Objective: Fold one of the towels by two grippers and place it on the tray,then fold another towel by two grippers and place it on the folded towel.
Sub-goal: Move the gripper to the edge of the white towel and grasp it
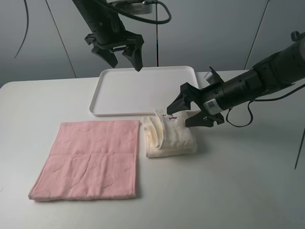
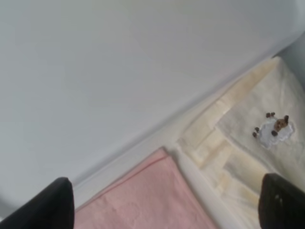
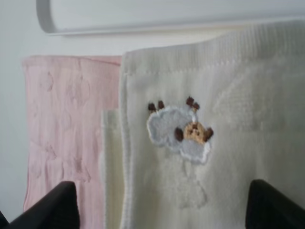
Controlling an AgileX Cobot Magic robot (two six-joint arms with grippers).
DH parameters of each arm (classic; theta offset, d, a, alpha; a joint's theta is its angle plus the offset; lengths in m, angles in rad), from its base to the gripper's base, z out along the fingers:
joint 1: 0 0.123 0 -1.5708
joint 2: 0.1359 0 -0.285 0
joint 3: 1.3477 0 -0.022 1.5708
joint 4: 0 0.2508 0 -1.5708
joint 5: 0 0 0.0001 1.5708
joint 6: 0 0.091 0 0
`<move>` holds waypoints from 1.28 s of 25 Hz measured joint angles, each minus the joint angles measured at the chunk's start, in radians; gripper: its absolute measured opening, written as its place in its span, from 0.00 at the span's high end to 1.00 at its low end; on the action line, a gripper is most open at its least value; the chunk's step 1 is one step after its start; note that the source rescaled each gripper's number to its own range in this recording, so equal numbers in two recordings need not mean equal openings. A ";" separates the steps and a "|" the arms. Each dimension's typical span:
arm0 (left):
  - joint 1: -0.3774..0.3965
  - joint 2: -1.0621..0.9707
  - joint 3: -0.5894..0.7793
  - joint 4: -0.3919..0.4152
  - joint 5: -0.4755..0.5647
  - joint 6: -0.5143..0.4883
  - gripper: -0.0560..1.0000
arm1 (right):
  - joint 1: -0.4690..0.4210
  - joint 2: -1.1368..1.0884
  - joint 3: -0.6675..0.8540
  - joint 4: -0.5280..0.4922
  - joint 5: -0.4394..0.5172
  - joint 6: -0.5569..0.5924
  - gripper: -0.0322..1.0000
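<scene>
Right pincer (image 1: 177,118) was released, jaws spread just above the folded cream towel (image 1: 174,138) | left pincer (image 1: 126,66) released, raised over the white tray (image 1: 143,90) | done: cream towel folded, lay short of tray | left: traying it; pink towel (image 1: 90,160) lay flat beside the cream one.

ext cam mounted high, angled down across the table (image 1: 238,186), far enough to take in the whole work area. left wrist cam looks down from well above the tray (image 2: 119,71). right wrist cam v close over the cream towel (image 3: 157,191). all 3 share tray rim, cream towel & pink towel (image 1: 90,160) edge.
</scene>
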 joint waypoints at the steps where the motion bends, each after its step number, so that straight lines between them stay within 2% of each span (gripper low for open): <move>1: 0.010 -0.006 0.004 -0.002 0.000 0.008 0.01 | 0.000 -0.005 -0.012 -0.028 0.002 0.022 0.22; 3: 0.020 -0.023 0.032 0.002 0.000 0.032 0.01 | 0.000 -0.019 -0.036 -0.100 -0.009 0.084 0.22; 9: 0.020 -0.060 0.164 0.011 0.000 0.066 0.01 | 0.000 -0.024 -0.062 -0.403 -0.078 0.275 0.22; 12: 0.020 -0.076 0.209 0.014 0.000 0.068 0.01 | 0.000 -0.024 -0.062 -0.468 -0.094 0.309 0.22; 25: 0.020 -0.087 0.219 0.017 0.002 0.074 0.01 | 0.004 0.042 -0.066 -0.486 -0.116 0.318 0.26; 32: 0.020 -0.087 0.221 0.017 0.002 0.080 0.01 | 0.093 0.041 -0.066 -0.465 -0.174 0.312 0.26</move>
